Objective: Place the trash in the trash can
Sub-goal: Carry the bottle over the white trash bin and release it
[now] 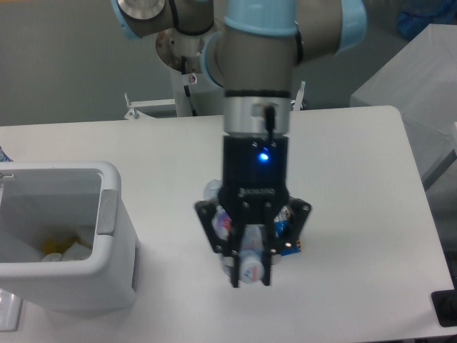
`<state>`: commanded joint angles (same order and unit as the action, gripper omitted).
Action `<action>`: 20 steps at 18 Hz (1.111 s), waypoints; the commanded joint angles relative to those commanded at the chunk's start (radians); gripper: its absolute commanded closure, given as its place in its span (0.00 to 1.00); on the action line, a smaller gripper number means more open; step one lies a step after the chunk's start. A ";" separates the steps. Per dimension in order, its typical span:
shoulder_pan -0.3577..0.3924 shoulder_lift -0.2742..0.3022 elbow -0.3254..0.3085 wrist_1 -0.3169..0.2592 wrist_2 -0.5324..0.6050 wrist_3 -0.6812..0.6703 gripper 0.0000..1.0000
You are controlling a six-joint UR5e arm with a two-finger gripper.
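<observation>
My gripper [250,275] points at a slant over the middle of the table, and its two fingers [235,268] are closed on either side of the crushed clear bottle [250,266]. The bottle's white cap shows between them, and its far end [211,190] sticks out behind the gripper body. I cannot tell whether the bottle is off the table. A bit of the blue snack wrapper [291,236] shows just right of the gripper, mostly hidden by it. The white trash can [107,279] stands at the front left, well apart from the gripper.
The trash can holds some yellow and white bits [61,249] at its bottom. A grey patch [107,211] is on its right rim. The table's right edge [421,200] lies beyond the gripper. The arm's base [178,50] stands at the back.
</observation>
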<state>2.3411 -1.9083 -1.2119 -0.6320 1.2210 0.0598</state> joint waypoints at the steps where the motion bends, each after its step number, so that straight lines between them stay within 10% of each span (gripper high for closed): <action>1: -0.028 0.005 0.011 0.000 0.000 -0.002 0.63; 20: -0.305 -0.017 -0.018 -0.002 0.006 -0.078 0.60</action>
<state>2.0356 -1.9251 -1.2302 -0.6335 1.2272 -0.0184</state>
